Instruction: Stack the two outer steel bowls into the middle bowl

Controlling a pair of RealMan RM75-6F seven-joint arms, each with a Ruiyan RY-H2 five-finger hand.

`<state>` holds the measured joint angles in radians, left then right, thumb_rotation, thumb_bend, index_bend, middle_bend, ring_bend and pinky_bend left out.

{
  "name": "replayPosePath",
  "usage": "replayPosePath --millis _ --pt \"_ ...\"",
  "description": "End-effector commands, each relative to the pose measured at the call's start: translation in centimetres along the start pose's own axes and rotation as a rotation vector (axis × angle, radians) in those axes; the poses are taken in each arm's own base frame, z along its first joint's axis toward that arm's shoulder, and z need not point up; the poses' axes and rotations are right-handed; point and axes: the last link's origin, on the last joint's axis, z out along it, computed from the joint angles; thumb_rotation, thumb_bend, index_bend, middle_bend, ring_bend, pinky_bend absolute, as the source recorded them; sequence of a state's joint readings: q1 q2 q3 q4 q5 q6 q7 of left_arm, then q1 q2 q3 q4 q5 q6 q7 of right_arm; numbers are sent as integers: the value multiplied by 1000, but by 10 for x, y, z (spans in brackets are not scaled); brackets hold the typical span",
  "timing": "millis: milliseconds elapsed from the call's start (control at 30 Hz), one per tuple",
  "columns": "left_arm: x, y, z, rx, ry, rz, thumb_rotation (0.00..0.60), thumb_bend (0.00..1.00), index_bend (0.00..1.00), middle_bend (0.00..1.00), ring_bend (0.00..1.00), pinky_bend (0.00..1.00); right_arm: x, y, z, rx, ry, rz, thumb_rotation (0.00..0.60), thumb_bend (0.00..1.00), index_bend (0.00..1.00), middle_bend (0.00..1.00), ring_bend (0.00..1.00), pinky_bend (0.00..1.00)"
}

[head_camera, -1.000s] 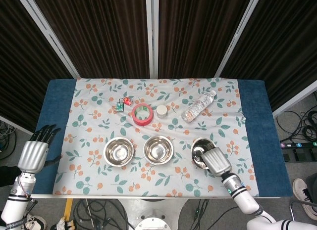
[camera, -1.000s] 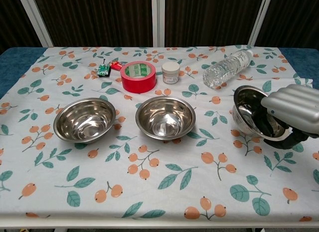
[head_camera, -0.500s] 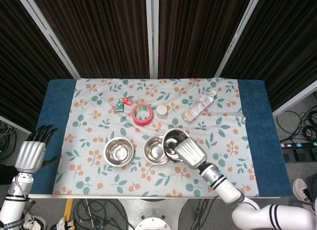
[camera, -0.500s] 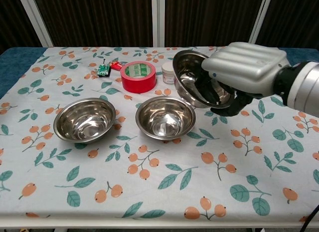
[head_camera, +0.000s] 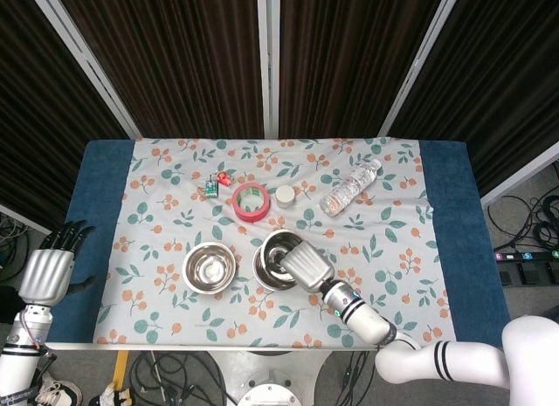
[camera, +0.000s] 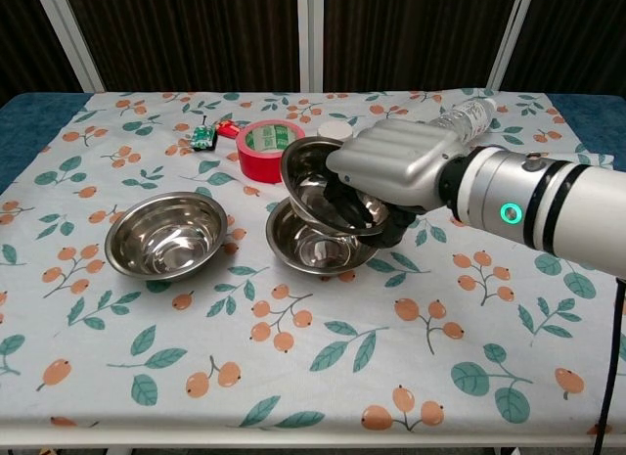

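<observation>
My right hand (camera: 391,176) (head_camera: 300,265) grips a steel bowl (camera: 315,186) by its rim and holds it tilted just above the middle bowl (camera: 311,248), whose front rim shows below it. In the head view the held bowl (head_camera: 278,246) covers most of the middle bowl (head_camera: 266,278). The left bowl (camera: 166,234) (head_camera: 208,267) sits upright on the cloth. Off the table's left edge hangs my left hand (head_camera: 51,266), fingers spread, holding nothing.
Behind the bowls lie a red tape roll (camera: 271,149), a small white jar (camera: 335,129), a clear water bottle (camera: 468,115) on its side and a small green and red item (camera: 207,134). The floral cloth (camera: 293,377) covers the table.
My right hand carried the bowl from the right side leftward and brought it over the middle bowl. The left hand drifted slightly left.
</observation>
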<state>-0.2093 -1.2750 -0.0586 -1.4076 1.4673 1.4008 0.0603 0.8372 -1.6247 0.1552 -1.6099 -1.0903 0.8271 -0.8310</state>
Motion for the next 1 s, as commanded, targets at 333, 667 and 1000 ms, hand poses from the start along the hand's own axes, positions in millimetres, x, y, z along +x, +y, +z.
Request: replayPosePath --millis 333,667,1000 --pt "1 -2 0 -4 -1 -16 600 62 220 216 133 239 12 6 0 -11 -20 -17 600 37 184 247 594 595" --pt "-6 24 -3 -110 -34 18 600 62 220 216 132 238 62 56 -55 -181 98 10 600 28 163 274 589 595" --pt "-32 96 -7 -378 -127 125 600 62 220 216 133 261 93 145 -127 -423 300 209 600 21 175 346 566 595"
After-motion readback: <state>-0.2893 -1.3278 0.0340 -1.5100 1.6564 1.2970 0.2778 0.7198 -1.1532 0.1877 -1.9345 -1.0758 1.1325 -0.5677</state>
